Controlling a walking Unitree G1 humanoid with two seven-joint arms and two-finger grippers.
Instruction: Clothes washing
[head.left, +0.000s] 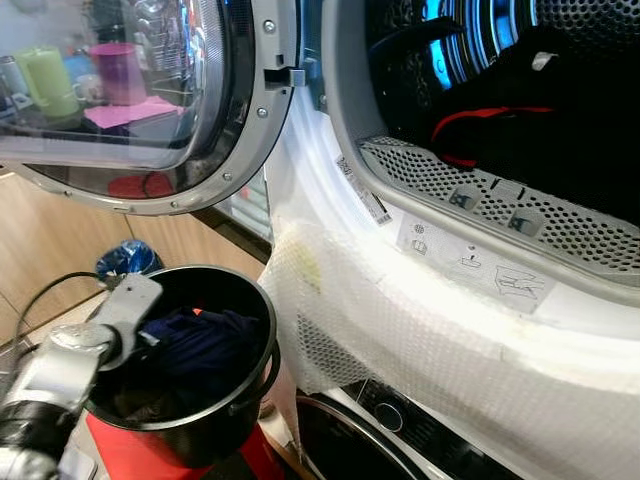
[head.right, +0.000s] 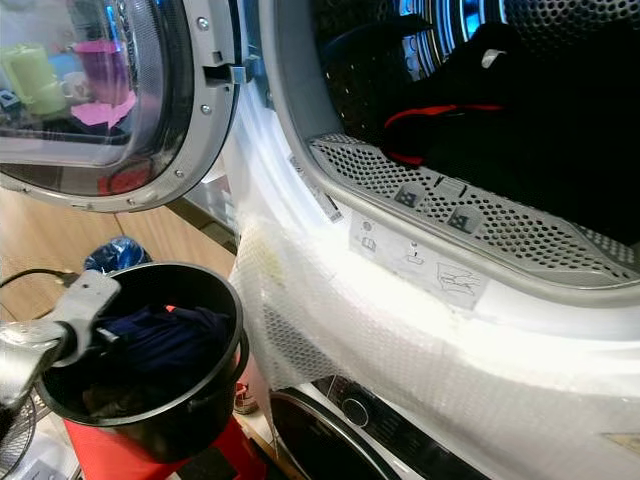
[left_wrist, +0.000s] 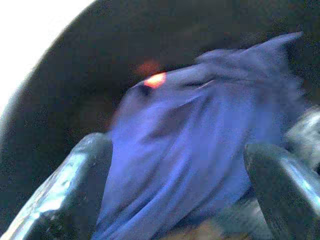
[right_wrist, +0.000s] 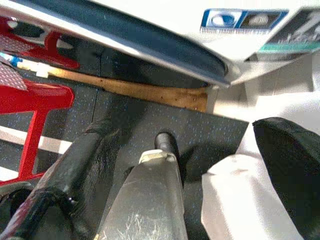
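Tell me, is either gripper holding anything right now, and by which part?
Nothing is clearly held. The left gripper is open inside the black bucket, fingers straddling the navy garment. The right gripper hangs open over the floor.

One bucket, two machines, clothes in both places.
One black bucket (head.left: 240, 380) holds one navy garment (head.left: 200, 345); one dark garment with red trim (head.left: 500, 115) lies in the upper drum (head.left: 470, 180). One open round door (head.left: 150, 100), one second machine (head.left: 400, 430) stacked below.
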